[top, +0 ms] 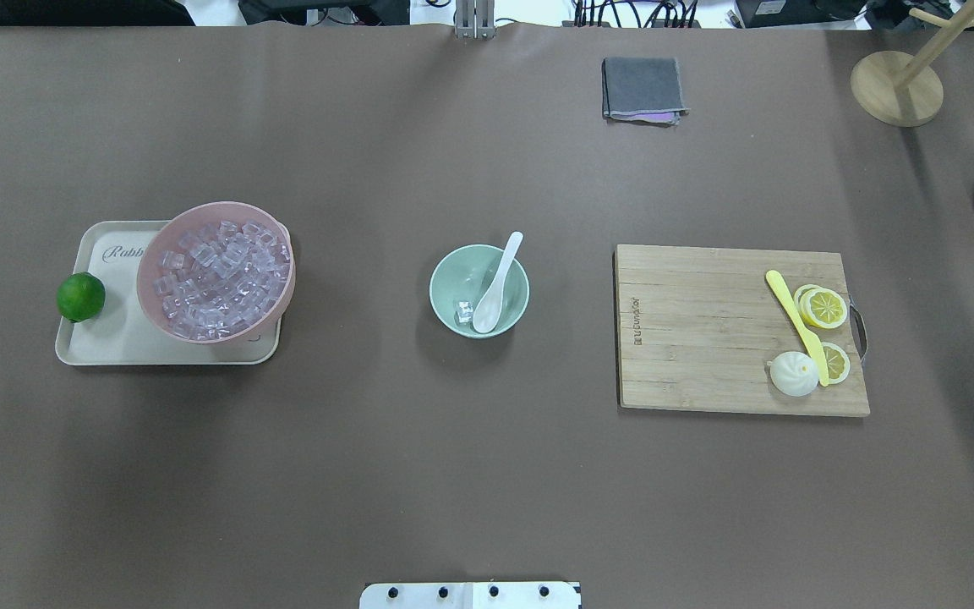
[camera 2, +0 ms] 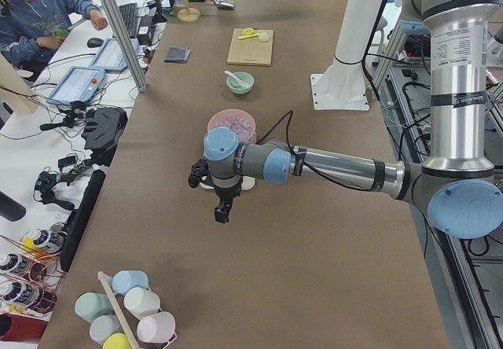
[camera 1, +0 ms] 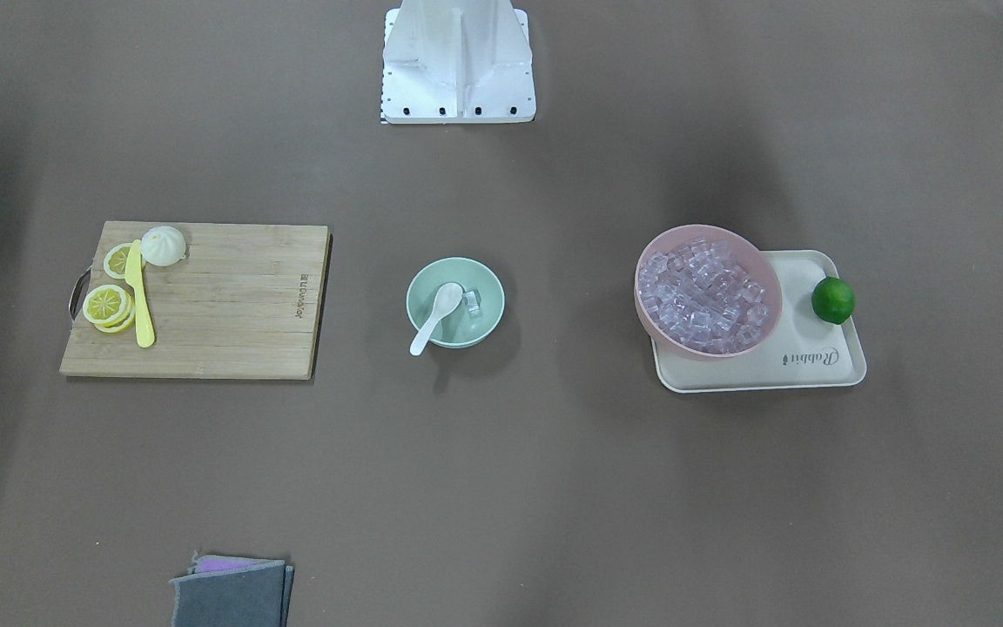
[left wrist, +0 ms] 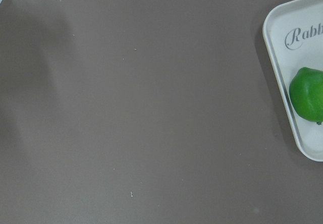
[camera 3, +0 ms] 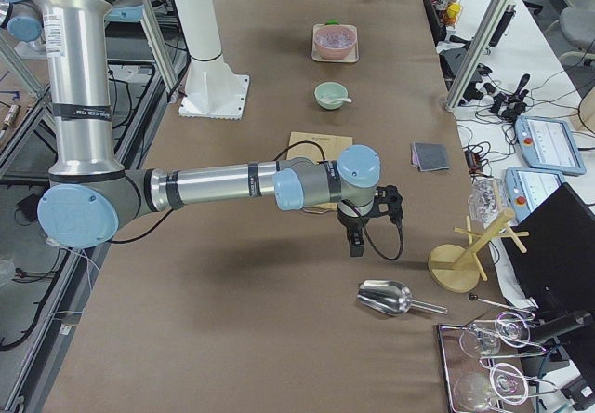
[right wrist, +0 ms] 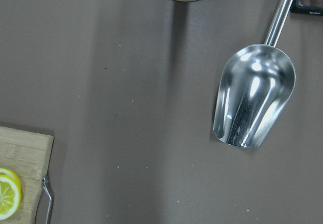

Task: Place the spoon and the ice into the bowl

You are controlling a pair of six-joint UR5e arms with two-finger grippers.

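Note:
The mint-green bowl point(camera 1: 486, 326) stands mid-table and also shows in the overhead view point(top: 445, 269). The white spoon point(camera 1: 436, 315) lies in it, scoop down inside and handle resting over the rim point(top: 495, 286). One clear ice cube point(camera 1: 472, 300) lies in the bowl beside the scoop point(top: 463, 311). My left gripper point(camera 2: 222, 211) hangs over bare table short of the tray, far from the bowl. My right gripper point(camera 3: 354, 244) hangs beyond the cutting board, near the metal scoop. Neither wrist view shows its fingers, so I cannot tell whether either gripper is open or shut.
A pink bowl point(top: 216, 271) full of ice cubes sits on a cream tray point(top: 115, 342) with a lime point(top: 81, 297). A wooden cutting board point(top: 707, 338) holds a yellow knife point(top: 794, 326), lemon slices and a bun. A metal scoop point(right wrist: 255, 98), wooden stand point(top: 897, 85) and grey cloth point(top: 642, 89) lie farther off.

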